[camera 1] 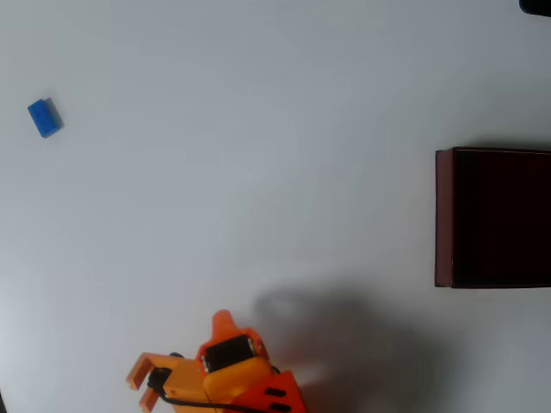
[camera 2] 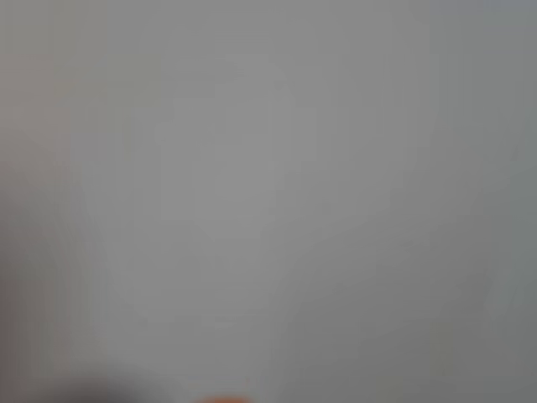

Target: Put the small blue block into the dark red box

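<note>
In the overhead view the small blue block [camera 1: 45,118] lies alone on the white table at the far upper left. The dark red box [camera 1: 443,217] stands at the right edge, its dark interior facing up and its right part cut off by the frame. My orange gripper [camera 1: 141,387] is at the bottom edge, left of centre, and points up. Its two fingertips are closed together with nothing between them. It is far below and right of the block and far left of the box. The wrist view is a blurred grey surface with a sliver of an orange fingertip [camera 2: 225,400] at the bottom.
The white table [camera 1: 258,172] spreads wide between block, box and arm. The arm casts a soft shadow [camera 1: 336,335] to the right of its body. A dark object [camera 1: 538,5] pokes in at the top right corner.
</note>
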